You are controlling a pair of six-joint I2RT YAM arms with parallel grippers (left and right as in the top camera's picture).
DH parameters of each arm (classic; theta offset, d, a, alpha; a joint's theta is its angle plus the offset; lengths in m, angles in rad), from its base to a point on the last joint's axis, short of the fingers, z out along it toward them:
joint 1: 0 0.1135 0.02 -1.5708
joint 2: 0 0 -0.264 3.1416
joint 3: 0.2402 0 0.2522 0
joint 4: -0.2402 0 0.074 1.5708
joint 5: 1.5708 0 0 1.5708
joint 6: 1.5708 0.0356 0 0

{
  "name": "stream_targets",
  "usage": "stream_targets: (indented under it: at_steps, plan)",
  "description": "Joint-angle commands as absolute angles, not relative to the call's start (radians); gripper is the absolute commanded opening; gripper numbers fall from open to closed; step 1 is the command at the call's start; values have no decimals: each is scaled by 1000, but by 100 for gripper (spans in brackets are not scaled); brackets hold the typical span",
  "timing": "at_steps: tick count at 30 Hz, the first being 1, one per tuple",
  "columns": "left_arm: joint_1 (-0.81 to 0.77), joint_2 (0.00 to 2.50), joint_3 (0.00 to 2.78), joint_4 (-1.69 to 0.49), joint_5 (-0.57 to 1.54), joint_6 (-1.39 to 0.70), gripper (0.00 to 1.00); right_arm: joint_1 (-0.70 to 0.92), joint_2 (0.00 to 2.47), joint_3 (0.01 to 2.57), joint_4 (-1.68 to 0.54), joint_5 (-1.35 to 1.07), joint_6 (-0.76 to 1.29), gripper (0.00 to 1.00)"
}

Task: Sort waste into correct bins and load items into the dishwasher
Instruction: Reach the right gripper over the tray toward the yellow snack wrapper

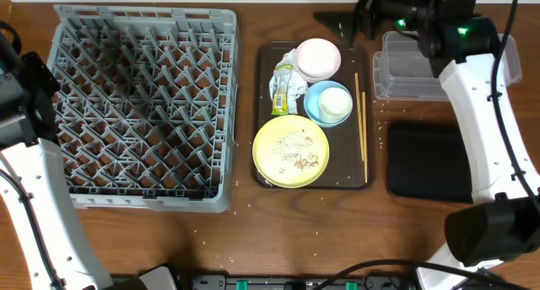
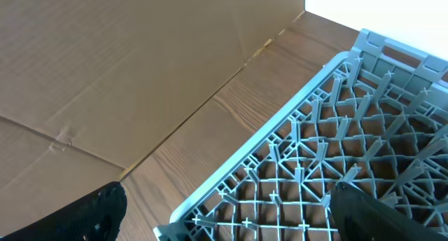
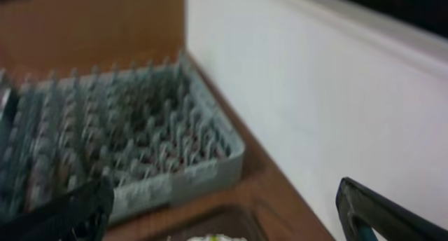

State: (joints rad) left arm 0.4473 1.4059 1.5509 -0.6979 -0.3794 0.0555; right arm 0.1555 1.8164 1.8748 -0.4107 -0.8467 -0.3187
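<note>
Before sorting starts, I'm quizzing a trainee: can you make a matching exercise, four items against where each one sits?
Things:
1. white cup
2. chopsticks
3. snack wrapper
4. food crumbs

Places:
A. on the yellow plate
B. left of the pink bowl in the overhead view
C. in the light blue bowl
D. along the brown tray edge nearest the black tray

Pairs: 1-C, 2-D, 3-B, 4-A

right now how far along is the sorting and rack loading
Done: nothing. The dish rack holds no dishes, and the clear tub and black tray show no waste. In hand: nothing; left gripper and right gripper are both open and empty. Left: everything. The pink bowl, blue bowl with the white cup inside, yellow plate with crumbs, chopsticks, wrapper and napkin all sit on the brown tray.
</note>
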Motion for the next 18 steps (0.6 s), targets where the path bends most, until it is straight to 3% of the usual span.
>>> stream_targets:
  at_steps: [1, 7, 18]
  plan:
    - [450, 1412, 1571, -696, -381, 47, 94, 197, 1835, 1901, -369, -683, -68, 99]
    - [450, 1412, 1571, -696, -381, 47, 94, 344, 1922, 1902, -404, -411, -46, 99]
    - [450, 1412, 1571, -696, -381, 47, 94, 451, 2043, 1902, -509, -348, -53, 99]
